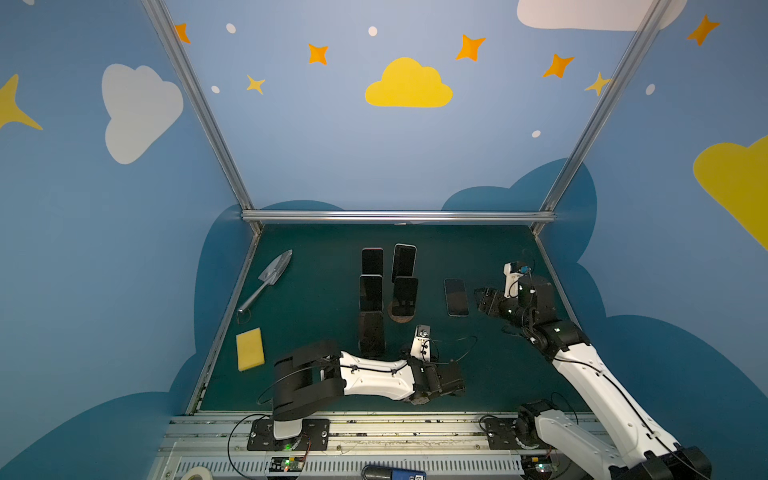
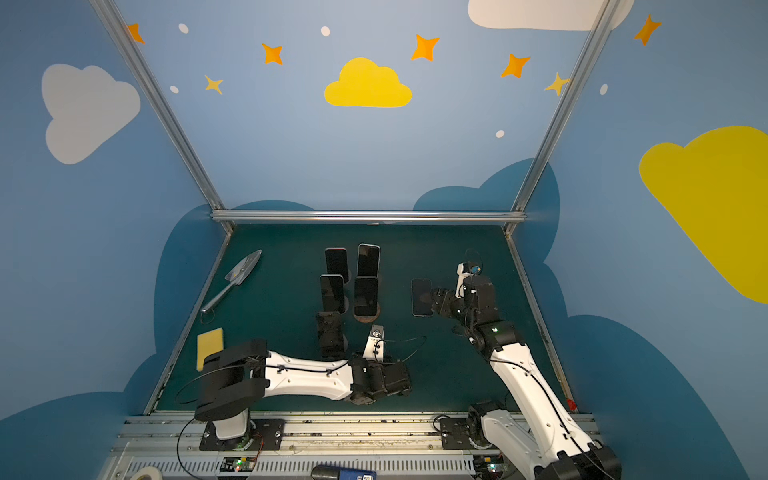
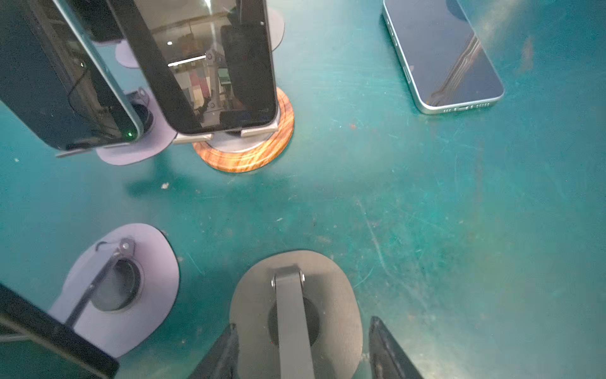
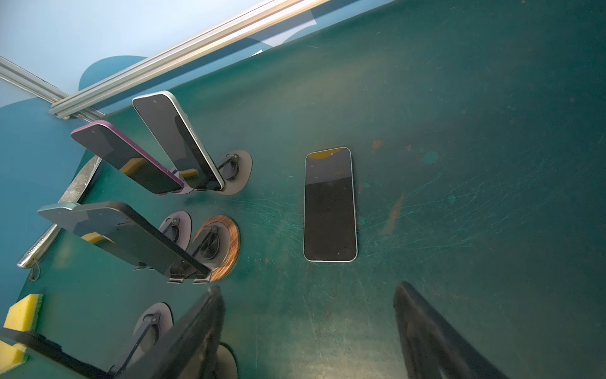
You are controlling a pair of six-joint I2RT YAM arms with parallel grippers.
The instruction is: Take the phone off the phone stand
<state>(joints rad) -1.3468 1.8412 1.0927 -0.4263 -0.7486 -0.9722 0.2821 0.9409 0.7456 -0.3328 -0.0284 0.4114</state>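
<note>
Several dark phones lean on phone stands in two rows mid-table; one is the phone (image 3: pixel 210 65) on the wood-based stand (image 1: pixel 401 316). A silver phone (image 1: pixel 456 297) (image 4: pixel 329 206) lies flat on the mat to their right. In the left wrist view my left gripper (image 3: pixel 303 323) has a grey phone stand (image 3: pixel 331 295) between its fingers, base and arm. The fingers are open, one on each side of it. My right gripper (image 4: pixel 308 287) (image 1: pixel 481 297) hovers open just right of the flat phone, with only bare mat between its fingers.
A metal trowel (image 1: pixel 268 278) and a yellow sponge (image 1: pixel 250 349) lie near the left edge. A purple-grey stand (image 3: pixel 114 288) with a dark phone stands close beside the grey one. Aluminium rails border the green mat (image 1: pixel 324 291) at back and sides.
</note>
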